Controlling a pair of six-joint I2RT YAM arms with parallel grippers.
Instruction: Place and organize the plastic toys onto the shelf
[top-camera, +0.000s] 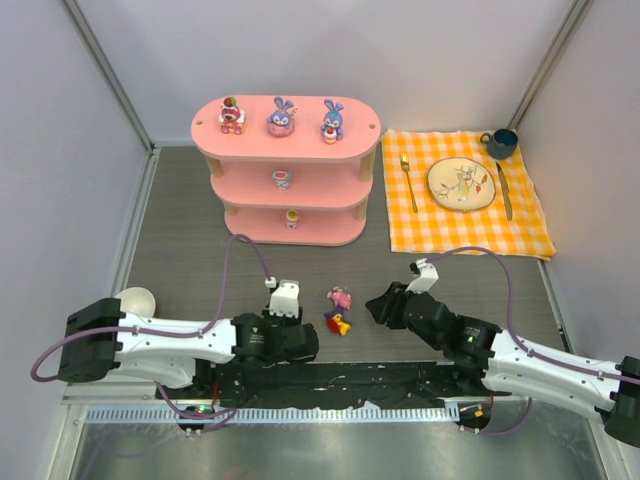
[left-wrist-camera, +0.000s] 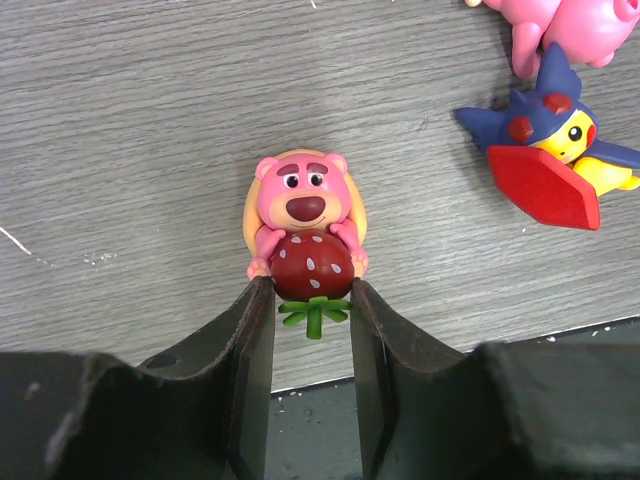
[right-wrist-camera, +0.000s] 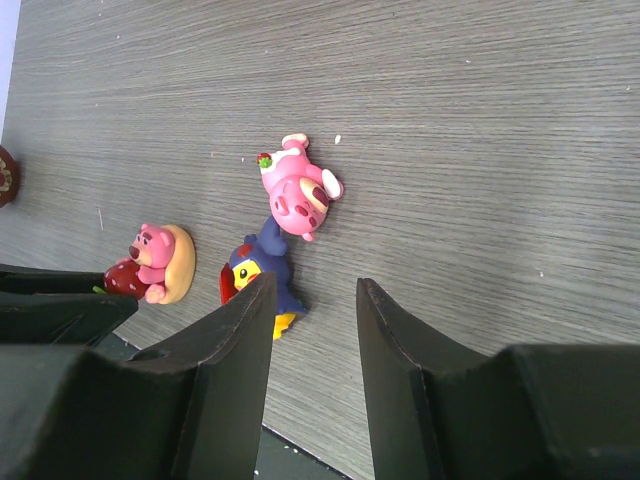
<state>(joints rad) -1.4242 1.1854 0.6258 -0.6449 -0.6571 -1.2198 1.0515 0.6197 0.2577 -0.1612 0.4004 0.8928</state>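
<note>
The pink shelf (top-camera: 300, 150) stands at the back centre. A pink bear and two blue-purple bunnies are on its top board, and one small toy is on each lower board. My left gripper (left-wrist-camera: 310, 288) is shut on the strawberry of a pink bear toy (left-wrist-camera: 303, 200) that lies on the table. This gripper also shows in the top view (top-camera: 303, 342), where the bear is hidden. A pink round toy (top-camera: 340, 298) and a red-yellow-purple toy (top-camera: 339, 323) lie just right of it. My right gripper (right-wrist-camera: 315, 290) is open and empty, close to the right of those two toys (top-camera: 382, 306).
A white bowl (top-camera: 135, 300) sits at the near left by my left arm. An orange checked cloth (top-camera: 520, 225) at the back right holds a plate (top-camera: 461, 184), fork, knife and blue cup (top-camera: 500, 143). Metal frame posts stand at the sides.
</note>
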